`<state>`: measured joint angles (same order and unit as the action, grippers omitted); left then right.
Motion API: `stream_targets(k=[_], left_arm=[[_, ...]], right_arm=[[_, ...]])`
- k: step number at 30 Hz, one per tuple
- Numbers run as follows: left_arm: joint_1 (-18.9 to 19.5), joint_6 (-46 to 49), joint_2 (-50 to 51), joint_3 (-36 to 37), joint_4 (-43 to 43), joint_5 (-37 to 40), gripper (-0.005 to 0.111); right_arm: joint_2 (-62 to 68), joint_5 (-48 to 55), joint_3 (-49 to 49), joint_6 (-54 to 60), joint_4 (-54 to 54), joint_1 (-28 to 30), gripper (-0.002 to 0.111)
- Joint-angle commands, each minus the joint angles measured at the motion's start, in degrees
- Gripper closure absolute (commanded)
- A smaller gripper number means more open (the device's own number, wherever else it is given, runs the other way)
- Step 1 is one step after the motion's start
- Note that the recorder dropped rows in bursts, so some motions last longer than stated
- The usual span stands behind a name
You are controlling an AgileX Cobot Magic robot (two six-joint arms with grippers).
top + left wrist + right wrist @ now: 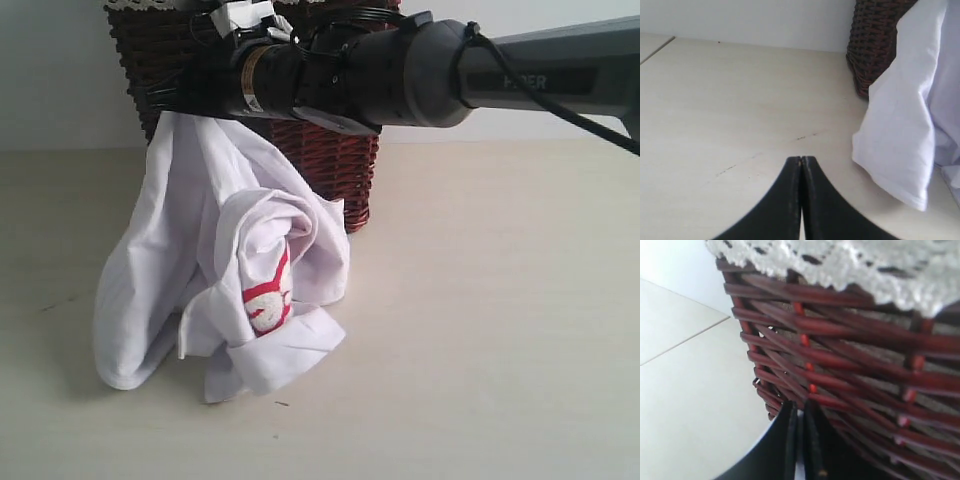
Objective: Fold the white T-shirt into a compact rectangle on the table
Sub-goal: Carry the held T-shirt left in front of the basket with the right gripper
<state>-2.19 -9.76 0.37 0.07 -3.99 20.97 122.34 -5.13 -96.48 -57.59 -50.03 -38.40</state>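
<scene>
The white T-shirt (200, 230) hangs bunched in front of the basket, its lower folds resting on the table (480, 300). A red and white printed design shows among the folds. My right arm reaches across from the right, and its gripper (168, 100) is shut on the shirt's top edge. In the right wrist view the gripper (799, 405) pinches a thin sliver of white cloth (800, 469) close to the wicker. My left gripper (801, 159) is shut and empty, well above the table (715, 100), with the shirt (900, 115) hanging apart from it.
A dark wicker basket (330, 160) stands at the back just behind the hanging shirt, also seen as the basket (875, 45) and the basket (840, 350). Its lace-trimmed liner (865, 265) drapes over the rim. A pale wall backs the table.
</scene>
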Motion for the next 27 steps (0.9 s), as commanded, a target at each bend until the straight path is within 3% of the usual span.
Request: stream_targets(k=[1, 9, 20, 24, 27], left_arm=[[0.23, 0.12, -0.37, -0.07, -0.11, -0.58, 0.107], [0.23, 0.12, -0.37, -0.07, -0.11, -0.58, 0.107], [0.23, 0.12, -0.37, -0.07, -0.11, -0.58, 0.107], [0.23, 0.12, -0.37, -0.07, -0.11, -0.58, 0.107], [0.23, 0.12, -0.37, -0.07, -0.11, -0.58, 0.107]], right_arm=[[-0.32, 0.90, -1.03, 0.57, 0.38, 0.41, 0.108], [-3.05, 0.93, 1.81, -0.40, -0.74, -0.14, 0.108], [-16.05, -4.34, 18.93, -1.07, -4.01, -0.92, 0.108], [-23.48, -11.85, 24.54, -7.10, -6.84, -0.92, 0.108], [-28.68, -20.38, 26.72, -20.45, -18.57, -0.92, 0.108]])
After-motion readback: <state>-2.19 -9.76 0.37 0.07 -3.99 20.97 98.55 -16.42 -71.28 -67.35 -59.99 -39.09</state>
